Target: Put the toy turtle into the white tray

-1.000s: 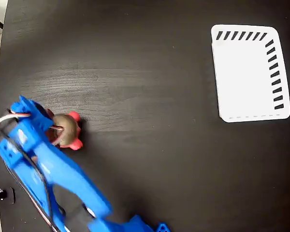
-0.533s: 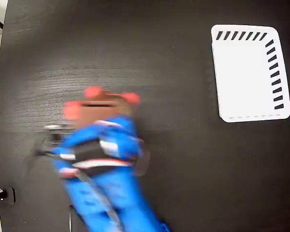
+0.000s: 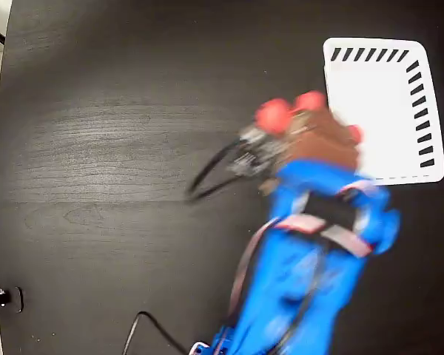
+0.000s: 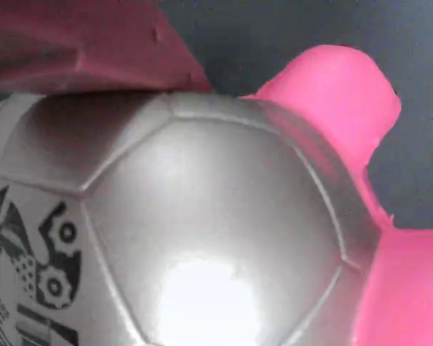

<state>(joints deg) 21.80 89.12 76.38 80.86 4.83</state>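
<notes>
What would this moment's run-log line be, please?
phase: carry | toy turtle: gripped, airborne at tray edge | white tray: empty | image: motion-blurred

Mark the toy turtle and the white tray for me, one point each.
toy turtle (image 3: 322,137): fixed view, on its blurred brown shell, at the tray's left edge.
white tray (image 3: 381,96): fixed view, on its bare white floor.

Toy turtle (image 3: 318,137) brown-shelled, red-limbed; white tray (image 3: 381,111) dark-slotted; arm (image 3: 311,274) blue.
</notes>
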